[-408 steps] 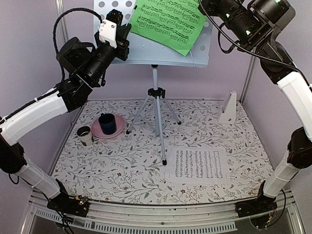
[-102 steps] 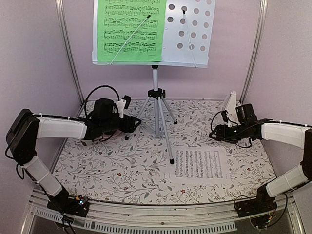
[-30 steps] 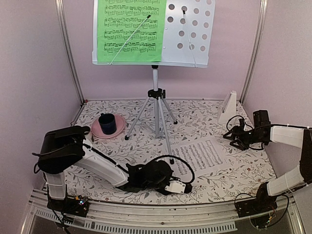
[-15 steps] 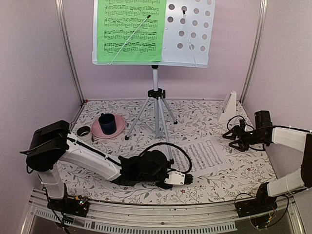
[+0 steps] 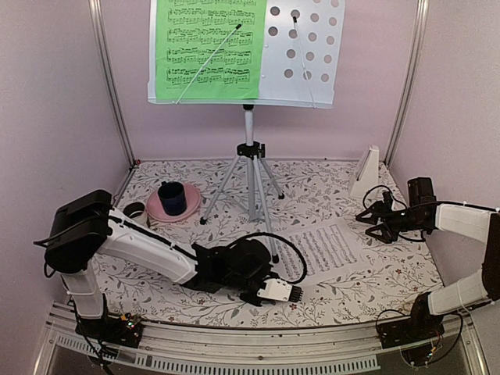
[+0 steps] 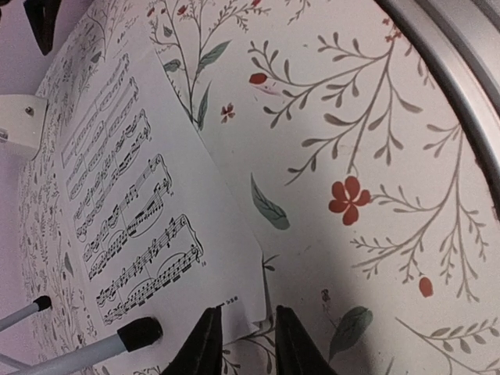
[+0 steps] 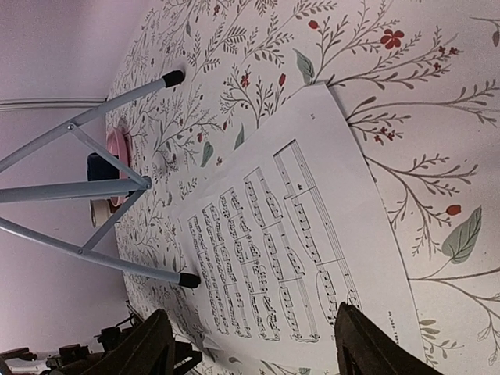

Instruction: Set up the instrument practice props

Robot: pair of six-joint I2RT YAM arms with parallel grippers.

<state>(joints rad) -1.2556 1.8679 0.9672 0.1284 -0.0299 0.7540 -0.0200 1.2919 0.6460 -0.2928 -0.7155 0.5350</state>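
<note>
The white sheet of music lies flat on the table at the front foot of the music stand, its nearest corner beside that foot and its far edge angled out to the stand's right. It sits exactly as it did half a second ago. What has changed is the left gripper: it was pinched shut in front of the stand, and now its fingers stand slightly apart with nothing clamped. This probably means it is closing on the corner to take hold for the lift. The right gripper waits to the stand's right with its fingers spread wide and empty. The green sheet already fills the left half of the stand's desk, so the bare right half looks meant for the white page. The left wrist view shows the sheet's corner lying right at the gap between the fingers. Only the top view shows the desk and the whole metronome, which stands behind and to the right of the stand.
</note>
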